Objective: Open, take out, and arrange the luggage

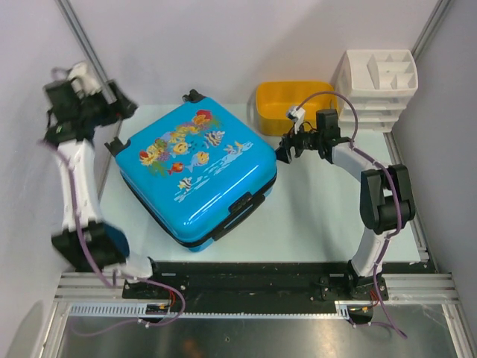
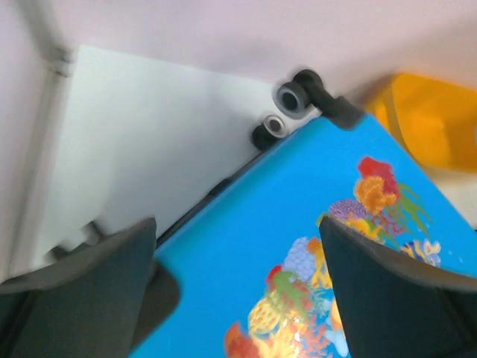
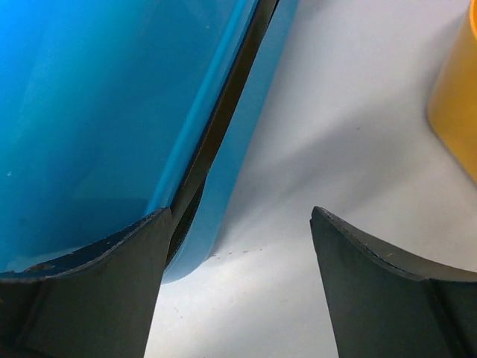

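Observation:
The luggage (image 1: 197, 171) is a bright-blue hard-shell suitcase with a fish print, lying flat and closed on the table. Its black zipper band runs round the side. My left gripper (image 1: 119, 123) hovers above its far-left corner, open and empty; the left wrist view shows the printed lid (image 2: 298, 246) and black wheels (image 2: 294, 97) between the jaws. My right gripper (image 1: 285, 151) is open and empty, low at the suitcase's right edge; the right wrist view shows the zipper seam (image 3: 216, 142) by my left finger (image 3: 97, 291).
A yellow plastic tub (image 1: 291, 104) stands behind the right gripper. A white drawer organiser (image 1: 376, 89) stands at the back right. Bare table (image 1: 320, 216) lies right of the suitcase. Walls and frame posts close in on both sides.

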You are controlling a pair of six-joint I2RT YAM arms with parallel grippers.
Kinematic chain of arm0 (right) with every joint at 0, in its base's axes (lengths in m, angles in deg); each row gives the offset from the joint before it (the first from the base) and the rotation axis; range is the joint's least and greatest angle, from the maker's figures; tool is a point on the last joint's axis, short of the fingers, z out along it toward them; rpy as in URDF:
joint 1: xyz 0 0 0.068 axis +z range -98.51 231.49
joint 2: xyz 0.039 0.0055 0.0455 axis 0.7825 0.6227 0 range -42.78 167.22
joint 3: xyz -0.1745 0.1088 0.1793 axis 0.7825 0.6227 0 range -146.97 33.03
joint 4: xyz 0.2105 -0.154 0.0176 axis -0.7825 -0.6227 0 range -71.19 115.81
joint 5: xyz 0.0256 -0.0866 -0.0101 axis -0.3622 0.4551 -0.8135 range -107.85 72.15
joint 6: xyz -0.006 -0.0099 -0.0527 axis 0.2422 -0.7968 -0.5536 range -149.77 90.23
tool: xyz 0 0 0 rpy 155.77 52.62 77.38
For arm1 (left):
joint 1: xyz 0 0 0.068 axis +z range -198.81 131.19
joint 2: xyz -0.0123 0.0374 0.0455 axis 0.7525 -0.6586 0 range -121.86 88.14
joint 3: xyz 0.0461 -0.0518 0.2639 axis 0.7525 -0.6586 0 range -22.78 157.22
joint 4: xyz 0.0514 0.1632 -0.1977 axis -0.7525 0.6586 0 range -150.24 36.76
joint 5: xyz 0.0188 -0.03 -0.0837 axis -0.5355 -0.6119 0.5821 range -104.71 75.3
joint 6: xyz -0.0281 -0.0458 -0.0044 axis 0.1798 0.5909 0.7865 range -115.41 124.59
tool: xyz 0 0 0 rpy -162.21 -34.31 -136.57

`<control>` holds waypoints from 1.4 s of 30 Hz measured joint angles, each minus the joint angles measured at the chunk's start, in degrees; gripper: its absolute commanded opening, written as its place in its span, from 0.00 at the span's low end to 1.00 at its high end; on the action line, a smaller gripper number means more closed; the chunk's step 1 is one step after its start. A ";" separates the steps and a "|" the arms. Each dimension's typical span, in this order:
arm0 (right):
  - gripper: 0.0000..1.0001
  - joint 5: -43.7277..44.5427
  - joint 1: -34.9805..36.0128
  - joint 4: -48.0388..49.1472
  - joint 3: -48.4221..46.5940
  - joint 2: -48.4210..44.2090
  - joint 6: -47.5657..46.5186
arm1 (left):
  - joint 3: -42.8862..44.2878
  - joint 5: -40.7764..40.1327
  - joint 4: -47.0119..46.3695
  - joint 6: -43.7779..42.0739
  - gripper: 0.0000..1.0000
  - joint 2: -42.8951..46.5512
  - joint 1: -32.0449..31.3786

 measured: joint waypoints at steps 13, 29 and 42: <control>0.81 4.35 3.78 -4.98 1.11 -3.85 -7.87 | -41.00 8.57 7.58 9.77 1.00 34.49 21.20; 0.81 1.14 6.80 -9.44 9.07 -10.12 -4.57 | -31.41 5.68 -7.98 13.40 0.81 9.86 5.25; 0.82 1.33 12.22 -4.26 10.69 -10.54 4.83 | -12.96 11.37 -15.32 10.64 0.93 -7.78 1.73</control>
